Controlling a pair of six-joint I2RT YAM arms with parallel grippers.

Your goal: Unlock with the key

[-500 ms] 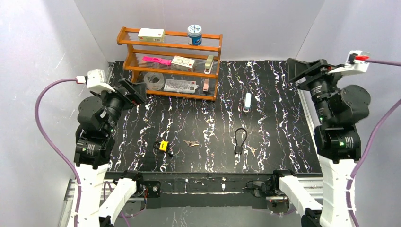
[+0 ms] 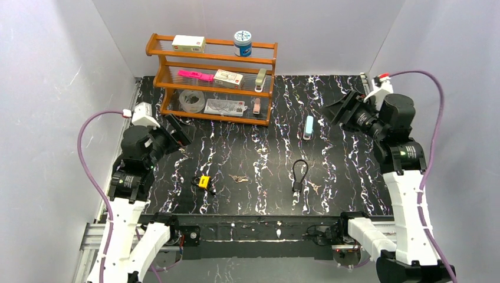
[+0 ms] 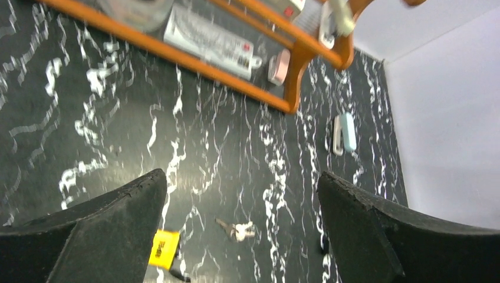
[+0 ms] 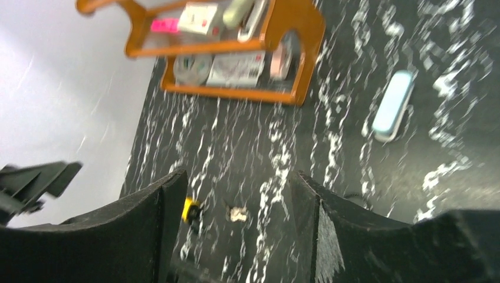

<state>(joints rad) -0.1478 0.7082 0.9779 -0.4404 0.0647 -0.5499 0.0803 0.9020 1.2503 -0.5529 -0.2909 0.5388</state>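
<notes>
**APPROACH STAGE: NOTHING GRASPED**

Both hands hang above the tabletop (image 2: 354, 171), and neither carries anything. The left hand (image 2: 178, 131) is spread wide over the left side, near the shelf (image 2: 212, 88). The right hand (image 2: 344, 111) is partly open over the far right.

The keys (image 2: 239, 178) lie flat near the middle of the tabletop. The padlock (image 2: 204, 181) lies just left of them, apart. The cable lock (image 2: 299, 175) lies to their right, with a small metal item (image 2: 316, 188) beside it.

Judged step: reach for the keys, no contact yet. The next move calls for one hand to descend and pinch the keys, which lie low on a flat surface. The other hand probably has to steady the lock.

Limits of view:
- Which lock the task means cannot be told.
- No keyhole is visible.
- The key count is too small to make out.
- The right wrist view is blurred.
- In both wrist views a finger partly covers the padlock.
</notes>
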